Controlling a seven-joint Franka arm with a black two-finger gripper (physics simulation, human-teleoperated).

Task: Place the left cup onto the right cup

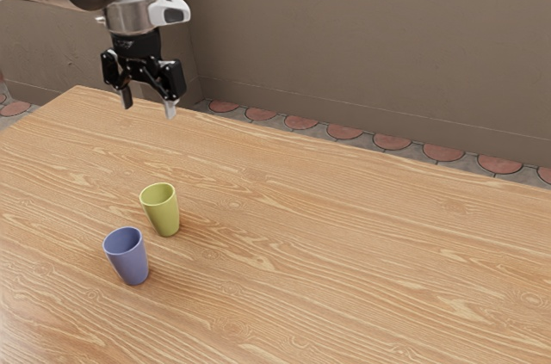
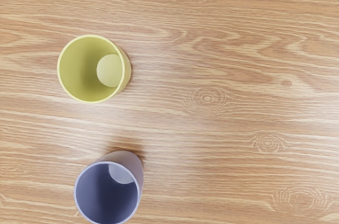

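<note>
Two cups stand upright and a little apart on the wooden table (image 1: 344, 235). The blue-violet cup (image 1: 126, 256) (image 2: 109, 188) is nearer the front edge, toward the exterior view's left. The yellow-green cup (image 1: 161, 208) (image 2: 94, 68) stands just behind it, slightly toward the exterior view's right. Both are empty. My black gripper (image 1: 149, 104) hangs high above the table's far side, well above and behind the cups. Its fingers are spread apart and hold nothing.
Beyond the table's far edge runs a grey floor with a row of reddish round tiles (image 1: 344, 132) along a brown wall. Bare wood stretches over the table toward the exterior view's right.
</note>
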